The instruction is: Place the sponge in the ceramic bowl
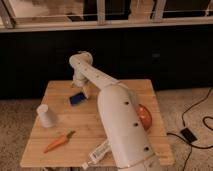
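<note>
Gripper (85,90): seen low over the far-left part of the tabletop (60,89), at the end of the down-bent wrist of the arm, just beside the sponge.
Jaws: wide open, with nothing held.
Sponge (76,98): small blue block, laid flat on the tabletop just left of and in front of the gripper. Contact with the gripper cannot be told. It is located outside the bowl.
Ceramic bowl (144,116): glossy orange-red, set at the right side of the tabletop, well apart from the sponge. Its left part is hidden behind the arm, so only the right part is shown.
Arm (120,125): 1 white arm. A thick segment is raised from the bottom edge, a thinner link is run up and left to a joint over the far side, and from there it is bent down to the gripper.
Tabletop: light wood, roughly square, with 5 items carried on it.
Cup (46,115): white, upturned, placed at the left side, apart from the sponge.
Carrot (58,141): orange with a green top, laid at the front left, with the green end pointed up and right.
Bottle (97,155): white, laid on its side near the front edge, partly covered by the arm.
Floor: speckled. A black cable and 1 small black box (188,134) are seen to the right of the table.
Background: dark wall, with a pale frame run along the top.
</note>
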Tool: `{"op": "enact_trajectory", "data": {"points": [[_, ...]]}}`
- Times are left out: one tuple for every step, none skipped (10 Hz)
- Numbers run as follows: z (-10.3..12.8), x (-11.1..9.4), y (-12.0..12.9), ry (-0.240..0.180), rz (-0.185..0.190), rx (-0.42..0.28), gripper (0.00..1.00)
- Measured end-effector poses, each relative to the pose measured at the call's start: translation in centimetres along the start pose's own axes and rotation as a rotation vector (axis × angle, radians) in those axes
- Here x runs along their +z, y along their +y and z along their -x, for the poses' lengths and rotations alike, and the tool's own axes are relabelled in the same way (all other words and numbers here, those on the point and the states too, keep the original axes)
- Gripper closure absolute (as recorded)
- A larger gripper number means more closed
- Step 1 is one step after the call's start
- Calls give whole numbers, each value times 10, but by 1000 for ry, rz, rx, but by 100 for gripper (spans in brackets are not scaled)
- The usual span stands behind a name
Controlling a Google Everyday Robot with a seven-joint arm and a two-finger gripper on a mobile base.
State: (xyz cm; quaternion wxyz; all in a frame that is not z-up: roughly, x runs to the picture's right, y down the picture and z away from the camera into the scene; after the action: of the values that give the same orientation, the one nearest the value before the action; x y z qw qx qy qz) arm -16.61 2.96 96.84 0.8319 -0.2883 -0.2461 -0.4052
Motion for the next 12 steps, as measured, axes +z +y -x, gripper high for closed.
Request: {"op": "enact_trajectory", "data": {"points": [[1, 0, 0, 3, -8, -1, 20], [-2, 1, 2, 10, -15, 0, 20], [-3, 3, 5, 16, -7, 0, 20], [6, 12, 1, 14, 7, 1, 20], [15, 18, -4, 14, 17, 13, 20], [19, 21, -4, 17, 33, 24, 20], [22, 23, 0, 21, 48, 35, 20], [25, 27, 3, 22, 69, 44, 27], [31, 31, -2, 17, 71, 43, 37], [34, 33, -3, 9, 74, 45, 45], [34, 33, -3, 3, 76, 54, 57], [33, 33, -1, -4, 77, 65, 67]]}}
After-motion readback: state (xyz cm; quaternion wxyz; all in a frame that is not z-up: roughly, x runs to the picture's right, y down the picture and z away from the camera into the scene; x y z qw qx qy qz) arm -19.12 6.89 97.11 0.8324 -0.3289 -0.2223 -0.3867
